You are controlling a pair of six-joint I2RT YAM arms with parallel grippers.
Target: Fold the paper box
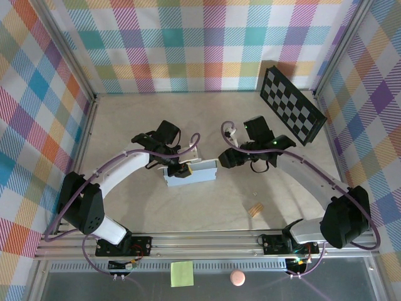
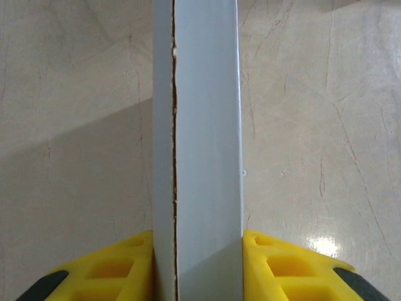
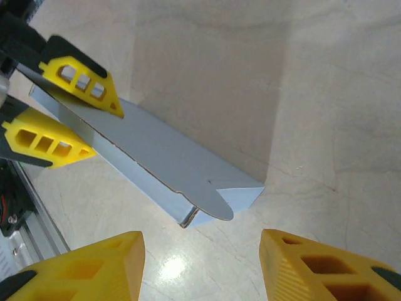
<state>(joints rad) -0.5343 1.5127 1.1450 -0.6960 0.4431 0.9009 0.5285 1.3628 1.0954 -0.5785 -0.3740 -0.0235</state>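
Shows a pale grey paper box (image 1: 194, 175) standing on edge near the middle of the tabletop (image 1: 125, 125), pinched toward its left end by the left gripper (image 1: 178, 169); right gripper (image 3: 200, 241) spread apart, empty, just off its right end.

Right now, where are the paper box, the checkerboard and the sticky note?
paper box (image 1: 200, 174), top view, its long front side.
checkerboard panel (image 1: 292, 106), top view, its middle squares.
sticky note (image 1: 182, 274), top view, its centre.
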